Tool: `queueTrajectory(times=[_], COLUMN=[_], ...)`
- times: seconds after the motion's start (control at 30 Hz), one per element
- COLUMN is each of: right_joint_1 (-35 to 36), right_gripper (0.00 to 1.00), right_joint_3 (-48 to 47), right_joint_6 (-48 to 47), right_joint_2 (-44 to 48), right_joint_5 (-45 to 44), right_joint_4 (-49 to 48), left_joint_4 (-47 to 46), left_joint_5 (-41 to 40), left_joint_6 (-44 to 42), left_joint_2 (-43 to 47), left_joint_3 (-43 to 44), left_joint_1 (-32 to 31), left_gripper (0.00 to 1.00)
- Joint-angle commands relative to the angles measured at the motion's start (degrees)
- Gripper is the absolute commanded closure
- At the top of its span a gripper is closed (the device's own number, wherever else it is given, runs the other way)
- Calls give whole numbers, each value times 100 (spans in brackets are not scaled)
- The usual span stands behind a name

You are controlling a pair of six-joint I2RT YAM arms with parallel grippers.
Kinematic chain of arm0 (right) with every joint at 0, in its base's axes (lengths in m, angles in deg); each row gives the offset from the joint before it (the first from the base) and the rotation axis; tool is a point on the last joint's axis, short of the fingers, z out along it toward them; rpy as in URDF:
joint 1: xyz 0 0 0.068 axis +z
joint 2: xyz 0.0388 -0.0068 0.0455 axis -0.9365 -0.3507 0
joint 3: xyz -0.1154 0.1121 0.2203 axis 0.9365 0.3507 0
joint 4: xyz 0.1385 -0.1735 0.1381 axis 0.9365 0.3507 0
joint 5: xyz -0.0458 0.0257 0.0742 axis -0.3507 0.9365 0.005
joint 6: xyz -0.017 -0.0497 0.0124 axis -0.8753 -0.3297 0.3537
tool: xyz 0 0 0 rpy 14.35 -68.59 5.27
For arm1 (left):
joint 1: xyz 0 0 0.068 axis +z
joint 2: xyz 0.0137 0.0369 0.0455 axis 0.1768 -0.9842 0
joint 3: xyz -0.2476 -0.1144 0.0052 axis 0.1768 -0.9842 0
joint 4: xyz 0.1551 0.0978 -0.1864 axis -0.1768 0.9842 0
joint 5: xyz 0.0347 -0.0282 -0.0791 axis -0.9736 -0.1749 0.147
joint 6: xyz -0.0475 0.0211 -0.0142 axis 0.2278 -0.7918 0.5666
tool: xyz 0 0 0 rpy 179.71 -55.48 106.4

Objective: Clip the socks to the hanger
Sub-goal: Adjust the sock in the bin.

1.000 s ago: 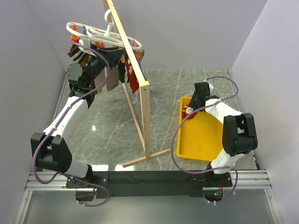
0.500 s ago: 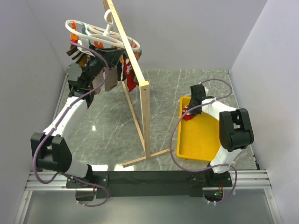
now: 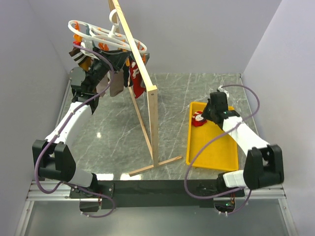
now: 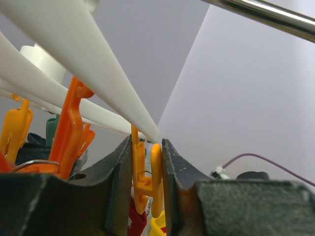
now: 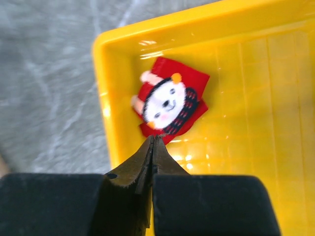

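The white hanger (image 3: 106, 37) with orange clips hangs from the wooden rack at the back left. My left gripper (image 3: 97, 74) is raised under it, and in the left wrist view it (image 4: 147, 142) is shut on an orange clip (image 4: 155, 182) below the white hanger bars (image 4: 88, 64). One red sock (image 3: 139, 90) hangs from the hanger's right side. Another red sock (image 3: 198, 119) with a white face lies flat in the yellow tray (image 3: 216, 147). My right gripper (image 3: 209, 114) hovers beside it. In the right wrist view its tips (image 5: 153, 138) are shut at the near edge of that sock (image 5: 170, 101), nothing between them.
The tall wooden rack (image 3: 152, 123) stands mid-table between the arms, its foot bars reaching toward the front. Dark, grey and brown socks (image 3: 115, 81) hang from the hanger around my left gripper. The tray's left wall (image 5: 103, 113) is just left of my right fingers.
My right gripper has closed from part open to shut. The right arm swung, its elbow going out to the near right. The sock in the tray stayed put; the hanger swayed slightly.
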Motion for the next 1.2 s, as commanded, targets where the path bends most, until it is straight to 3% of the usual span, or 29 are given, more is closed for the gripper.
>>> queueTrajectory(times=[0.0,0.1,0.27,0.37,0.63,0.8,1.1,1.17], right_joint_1=[15,15,147,173,779,806,832,833], right_gripper=[100,97,61,52,50,51,54,49], right_joint_3=[470,692,175,-133,-907,-1153,-1250,-1259], right_joint_6=[297,96,-388,-441,-880,-1030,-1170,-1197], right_joint_2=[516,448,35,-264,-1398,-1750,-2058,-2128], right_joint_5=[208,147,-108,-38,-819,-1136,-1137,-1093], right_joint_4=[-82,-65,164,146,427,506,480,489], left_joint_4=[-545,-546,-537,-511,-414,-370,-308,-299], left_joint_5=[-36,-18,-18,-36,-36,-36,35,52], left_joint_6=[41,41,41,15,-47,-91,-109,-117], left_joint_2=[307,359,359,351,298,289,245,254], left_joint_3=[-16,-95,-113,-78,-16,-8,62,71], left_joint_1=[62,62,62,62,79,106,167,176], left_gripper=[84,84,84,84,84,84,84,84])
